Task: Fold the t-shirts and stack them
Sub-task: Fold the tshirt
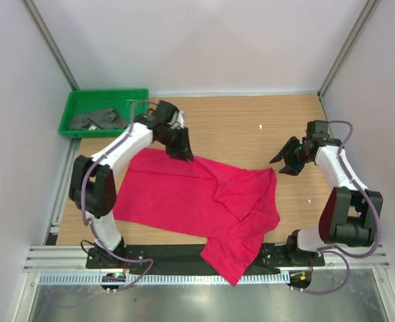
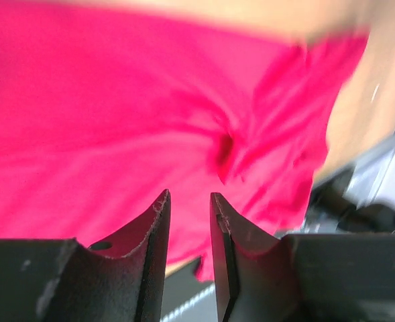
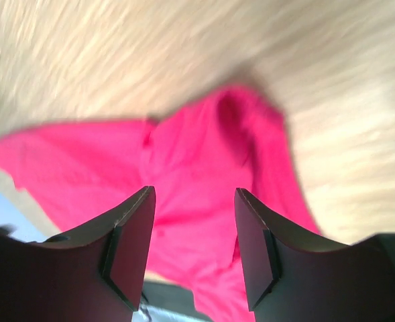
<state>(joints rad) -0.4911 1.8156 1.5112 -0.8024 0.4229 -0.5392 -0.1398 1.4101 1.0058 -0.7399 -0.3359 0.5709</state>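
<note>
The crimson-red t-shirt (image 1: pixel 197 198) lies spread and rumpled on the wooden table, one end hanging over the near edge. It fills the left wrist view (image 2: pixel 117 114) and shows in the right wrist view (image 3: pixel 204 168). The dark grey t-shirt (image 1: pixel 98 120) lies crumpled in the green tray. My left gripper (image 1: pixel 184 154) hovers over the red shirt's far edge, jaws a little apart and empty (image 2: pixel 189 198). My right gripper (image 1: pixel 288 164) is open and empty just right of the shirt's far right corner (image 3: pixel 194 194).
The green plastic tray (image 1: pixel 76 107) sits at the table's far left corner. White walls close in the back and sides. A metal rail (image 1: pixel 184 258) runs along the near edge by the arm bases. Bare wood (image 1: pixel 251 127) lies beyond the shirt.
</note>
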